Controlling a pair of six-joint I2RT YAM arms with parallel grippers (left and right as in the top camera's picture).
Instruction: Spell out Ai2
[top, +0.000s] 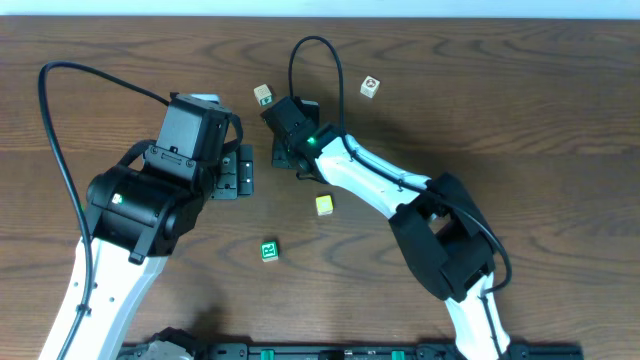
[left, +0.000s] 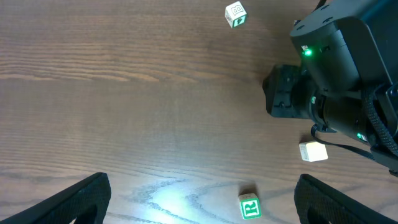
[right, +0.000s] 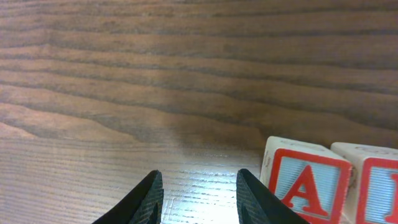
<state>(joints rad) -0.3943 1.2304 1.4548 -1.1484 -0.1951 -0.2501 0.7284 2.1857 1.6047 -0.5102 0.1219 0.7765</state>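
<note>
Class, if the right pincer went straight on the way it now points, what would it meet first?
Probably only bare table: the right pincer opens onto wood ahead. The red A block sits just right of that line.

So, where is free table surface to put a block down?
Free: the bare wood right of the upper right block and the right arm. Crowded: between the left claw, right claw, yellow block and green block.
</note>
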